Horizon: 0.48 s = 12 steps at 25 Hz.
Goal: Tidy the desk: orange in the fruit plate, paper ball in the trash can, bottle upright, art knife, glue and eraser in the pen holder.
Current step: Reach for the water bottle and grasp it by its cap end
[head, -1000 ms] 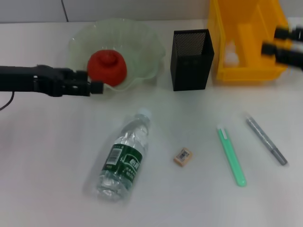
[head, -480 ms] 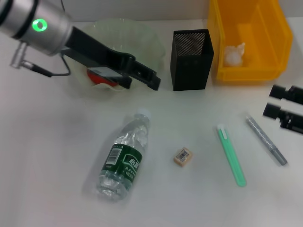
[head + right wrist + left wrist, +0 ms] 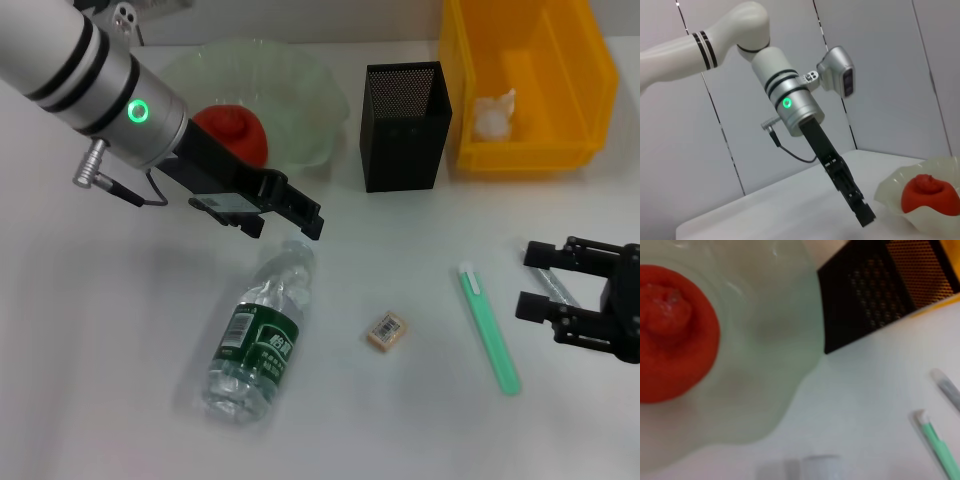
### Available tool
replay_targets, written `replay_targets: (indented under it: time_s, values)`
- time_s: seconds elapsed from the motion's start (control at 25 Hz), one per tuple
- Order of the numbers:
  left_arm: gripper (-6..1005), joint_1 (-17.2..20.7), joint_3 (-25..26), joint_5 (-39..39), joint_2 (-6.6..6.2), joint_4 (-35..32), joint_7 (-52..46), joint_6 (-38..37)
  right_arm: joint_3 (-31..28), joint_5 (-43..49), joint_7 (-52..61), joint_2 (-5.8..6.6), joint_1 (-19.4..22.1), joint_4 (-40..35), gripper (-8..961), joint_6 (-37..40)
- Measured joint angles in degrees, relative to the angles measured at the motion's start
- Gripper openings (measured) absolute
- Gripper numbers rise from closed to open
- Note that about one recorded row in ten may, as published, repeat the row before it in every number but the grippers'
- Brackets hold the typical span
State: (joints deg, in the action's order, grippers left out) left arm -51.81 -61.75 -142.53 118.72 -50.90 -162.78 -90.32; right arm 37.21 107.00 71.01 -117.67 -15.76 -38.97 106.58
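Note:
The orange (image 3: 235,133) lies in the pale-green fruit plate (image 3: 310,120). The paper ball (image 3: 492,113) rests inside the yellow trash can (image 3: 560,150). On its side on the table lies the bottle (image 3: 255,340), its white cap toward the plate. My left gripper (image 3: 312,222) hovers open just above that cap. The tan eraser (image 3: 386,331) and the green art knife (image 3: 489,326) lie on the table in front of the black mesh pen holder (image 3: 403,125). My right gripper (image 3: 527,278) is open over the grey glue pen (image 3: 550,282), hiding most of it.
The pen holder stands between the fruit plate and the trash can at the back. The left arm (image 3: 790,102) reaches across the table's left half. Bare table lies at the front left and front right.
The left arm swung from the plate's left side across it to above the bottle's cap. The right gripper came down from the trash can to the grey glue pen.

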Motion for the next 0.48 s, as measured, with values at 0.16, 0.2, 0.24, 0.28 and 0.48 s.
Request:
replay_targets:
  time_s: [0.16,0.2,0.24,0.28,0.48]
  values:
    - [752,0.6,-2.4,0.2,0.13,1.0,0.4,4.5,0.0,0.1,-0.5,-0.09,-1.0,1.0,653,-0.2]
    - [751,0.6,-2.4,0.2,0.13,1.0,0.4,4.5,0.0,0.1,-0.5,-0.12,-1.2,1.2,653,-0.2]
    - [750,0.7,-3.0,0.3,0.19,1.2,0.3,5.4,0.0,0.1,-0.5,-0.14,-1.3,1.4,653,-0.3]
    - [749,0.6,-3.5,0.4,0.28,1.7,0.3,6.3,-0.1,0.2,-0.5,-0.15,-1.5,1.6,653,-0.3]
    - [743,0.2,-5.9,2.4,0.45,3.5,0.4,8.2,-0.5,0.2,-0.5,-0.17,-2.2,2.7,652,-0.4]
